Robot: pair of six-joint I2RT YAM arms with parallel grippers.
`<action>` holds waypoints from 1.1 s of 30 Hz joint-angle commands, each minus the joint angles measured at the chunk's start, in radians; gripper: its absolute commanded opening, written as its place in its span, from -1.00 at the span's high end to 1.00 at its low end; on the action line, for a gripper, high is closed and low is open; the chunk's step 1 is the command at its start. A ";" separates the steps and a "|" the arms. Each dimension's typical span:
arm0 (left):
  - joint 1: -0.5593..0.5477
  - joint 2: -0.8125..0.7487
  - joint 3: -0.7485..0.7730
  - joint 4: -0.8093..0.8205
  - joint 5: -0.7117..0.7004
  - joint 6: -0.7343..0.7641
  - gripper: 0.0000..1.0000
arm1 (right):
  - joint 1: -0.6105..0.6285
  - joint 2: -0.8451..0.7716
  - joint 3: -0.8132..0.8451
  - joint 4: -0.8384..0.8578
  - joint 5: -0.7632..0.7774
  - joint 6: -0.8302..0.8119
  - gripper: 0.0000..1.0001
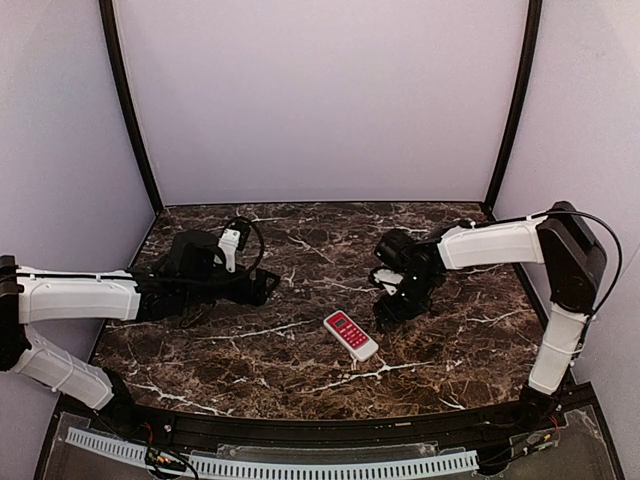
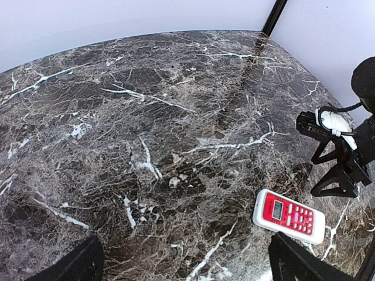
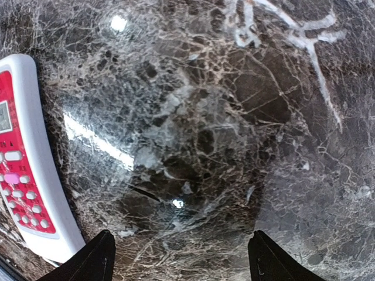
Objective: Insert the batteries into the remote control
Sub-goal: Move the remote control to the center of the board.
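Observation:
The remote control [image 1: 350, 335] lies flat on the dark marble table, red face up, near the front middle. It also shows at the lower right of the left wrist view [image 2: 289, 215] and along the left edge of the right wrist view [image 3: 23, 164]. My left gripper [image 1: 262, 288] hovers left of the remote, open, with only bare marble between its fingertips [image 2: 187, 270]. My right gripper [image 1: 400, 308] stands just behind and right of the remote, pointing down, open and empty [image 3: 183, 260]. The batteries are out of view.
Pale walls close the table [image 1: 200, 350] at the back and both sides, with black posts [image 1: 130, 110] in the back corners. A black rail [image 1: 330, 430] runs along the near edge by the arm bases.

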 commanded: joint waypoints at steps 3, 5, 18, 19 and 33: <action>0.003 0.008 0.063 -0.095 -0.034 0.005 -0.97 | 0.054 0.043 -0.026 0.057 0.019 -0.027 -0.56; 0.002 0.010 0.073 -0.111 -0.035 0.011 -0.97 | 0.070 0.050 -0.031 0.065 -0.001 -0.025 -0.56; 0.003 0.013 0.090 -0.131 -0.037 0.006 -0.97 | 0.215 0.091 -0.028 0.148 -0.135 0.075 -0.57; 0.003 0.017 0.091 -0.132 -0.035 0.006 -0.97 | 0.221 0.094 -0.028 0.152 -0.139 0.081 -0.57; 0.003 0.087 0.163 -0.173 0.039 0.009 -0.97 | 0.169 0.028 -0.089 0.185 -0.136 0.069 -0.57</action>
